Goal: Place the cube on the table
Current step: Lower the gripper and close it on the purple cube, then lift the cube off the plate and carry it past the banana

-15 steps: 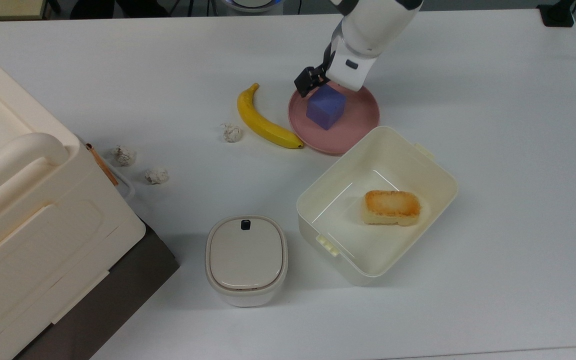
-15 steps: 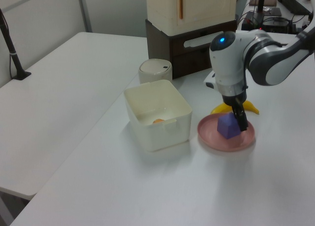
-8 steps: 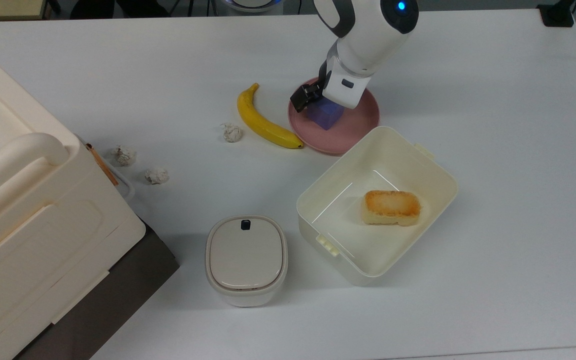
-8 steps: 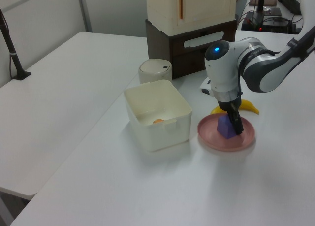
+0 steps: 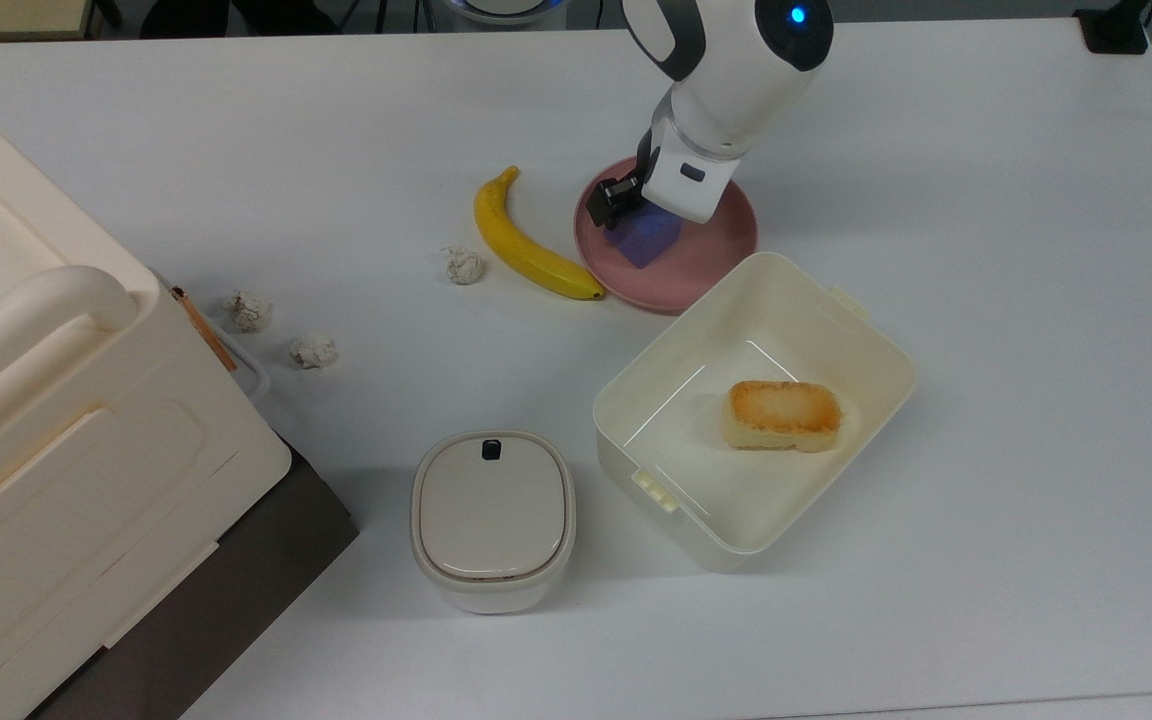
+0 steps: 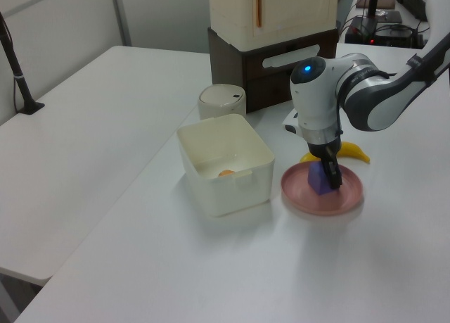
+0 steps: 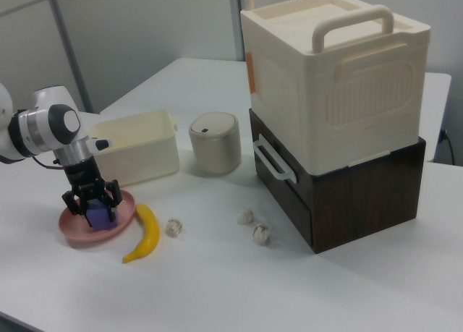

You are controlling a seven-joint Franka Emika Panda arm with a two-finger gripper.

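Note:
The blue-purple cube (image 5: 646,245) rests on the round pink plate (image 5: 721,250), which lies on the white table (image 5: 986,200). My gripper (image 5: 636,222) is lowered over the cube, and the white hand covers the cube's far part in the top view. In the right view the black fingers (image 7: 74,200) stand on either side of the cube (image 7: 97,216), with the gripper (image 7: 94,203) open around it. In the left view a dark finger (image 6: 330,175) runs down the cube's (image 6: 316,179) right side above the plate (image 6: 337,200).
A banana (image 5: 526,245) lies just left of the plate in the top view. An open cream box (image 5: 866,330) holding a bread block (image 5: 784,414) sits right below the plate. A lidded cream pot (image 5: 492,518), paper balls (image 5: 463,265) and a large cream case (image 5: 56,420) stand further left.
The gripper came down over the cube, from beside its top to straddling it. The hand now covers more of the cube in the top view. The cube stays on the plate.

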